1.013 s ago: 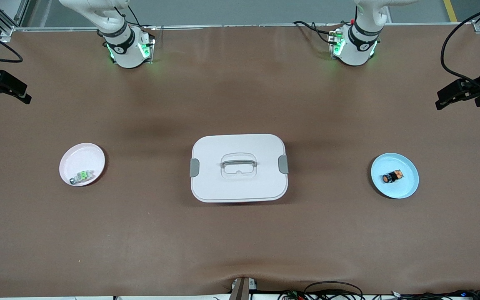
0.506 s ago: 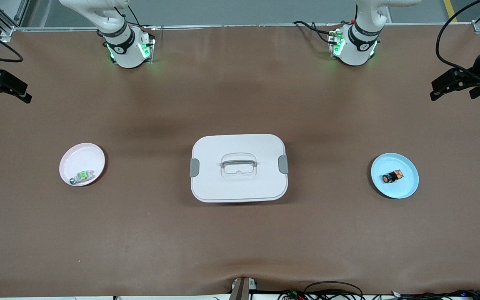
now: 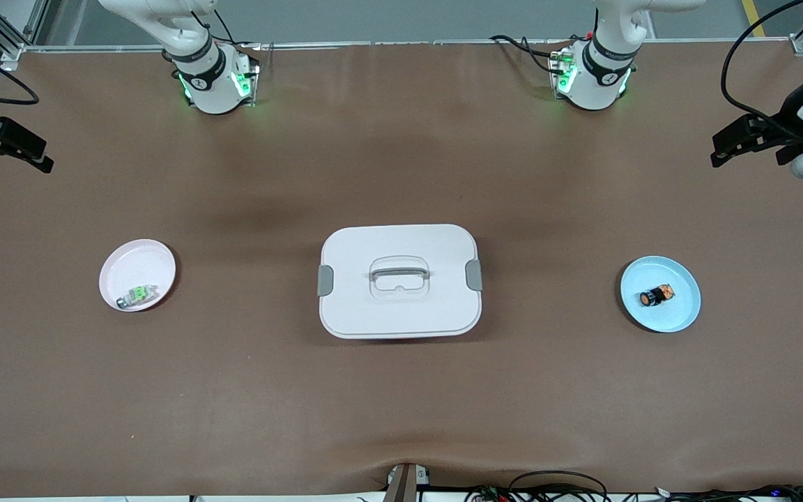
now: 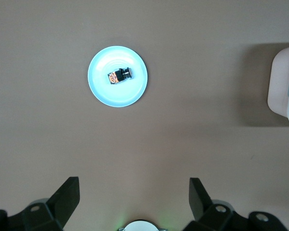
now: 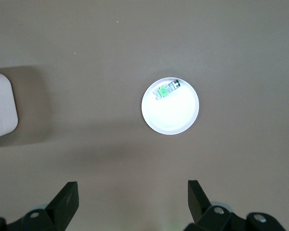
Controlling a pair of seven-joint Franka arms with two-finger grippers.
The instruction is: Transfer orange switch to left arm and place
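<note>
We see the orange switch [image 3: 656, 296] lying on its side on a pale blue plate [image 3: 680, 317] toward the left arm's end of the brown worktop [image 3: 401, 404]. The white box [image 3: 399, 307], lid on and grey latches at both ends, sits mid-worktop between that plate and a pink-white plate [image 3: 138, 261] toward the right arm's end, well apart from both. A green switch [image 3: 136, 296] rests on the pink-white plate near its rim.

The left claw [image 3: 750, 141] hangs in the air over the worktop's edge at the left arm's end, its fingers [image 4: 65, 197] spread wide and holding nothing; its wrist view looks down on the blue plate and the orange switch. The right claw [image 3: 8, 146] hangs over the worktop's edge at the right arm's end, fingers [image 5: 65, 199] equally wide and empty, with the pink-white plate below in its wrist view.
</note>
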